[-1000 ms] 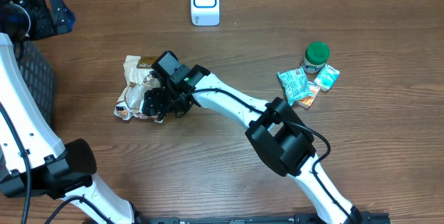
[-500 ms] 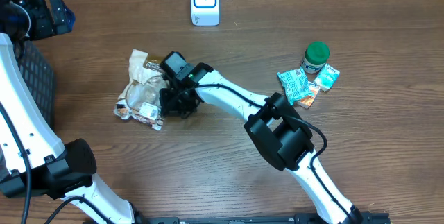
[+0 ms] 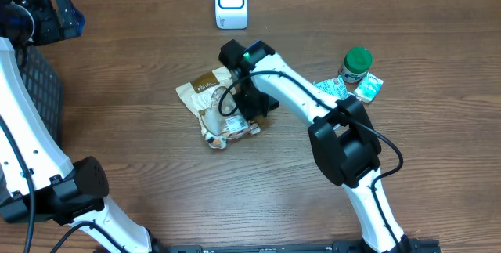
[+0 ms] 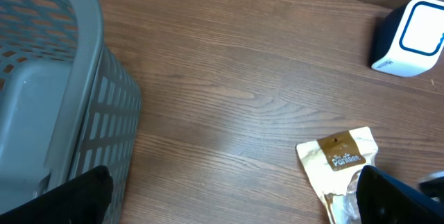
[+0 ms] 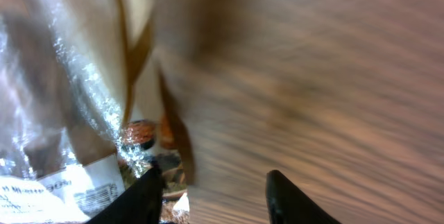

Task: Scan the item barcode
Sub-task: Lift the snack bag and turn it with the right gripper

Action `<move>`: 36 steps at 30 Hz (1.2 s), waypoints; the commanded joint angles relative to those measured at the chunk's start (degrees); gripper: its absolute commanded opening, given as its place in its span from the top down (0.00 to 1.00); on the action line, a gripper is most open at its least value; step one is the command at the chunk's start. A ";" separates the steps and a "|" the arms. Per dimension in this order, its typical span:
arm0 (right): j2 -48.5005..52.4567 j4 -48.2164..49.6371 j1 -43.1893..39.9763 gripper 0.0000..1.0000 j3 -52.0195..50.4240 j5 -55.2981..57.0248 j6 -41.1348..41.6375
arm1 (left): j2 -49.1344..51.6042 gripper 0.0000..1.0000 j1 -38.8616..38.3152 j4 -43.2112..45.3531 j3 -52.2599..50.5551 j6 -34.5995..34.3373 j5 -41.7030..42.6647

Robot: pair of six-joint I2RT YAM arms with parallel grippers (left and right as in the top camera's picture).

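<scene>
- Right gripper sits at the right edge of the bag, mid-table in the overhead view. On its wrist camera, the bag fills the left of the frame.
- Its jaws stand partly apart with the bag's edge and wood showing between them. The frame-left finger is against the crinkled plastic, though that view is blurred.
- Left gripper hangs spread wide at the overhead's upper left, beside the basket.
- I see the scanner at top centre, well apart from the bag, with open wood between.
- A green-capped bottle and teal packets lie at the right, just beside the right arm.
</scene>
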 commanded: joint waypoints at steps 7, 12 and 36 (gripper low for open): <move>-2.16 -1.20 -3.30 0.41 9.16 -15.50 -5.46 | -0.87 0.00 -0.39 0.00 1.07 0.66 0.02; -2.14 4.39 1.97 0.53 7.54 -29.22 -1.70 | -0.87 0.00 -0.39 0.00 1.07 0.66 0.02; -2.03 2.58 0.66 0.57 -5.86 -3.34 6.86 | -0.87 0.00 -0.39 0.00 1.07 0.66 0.02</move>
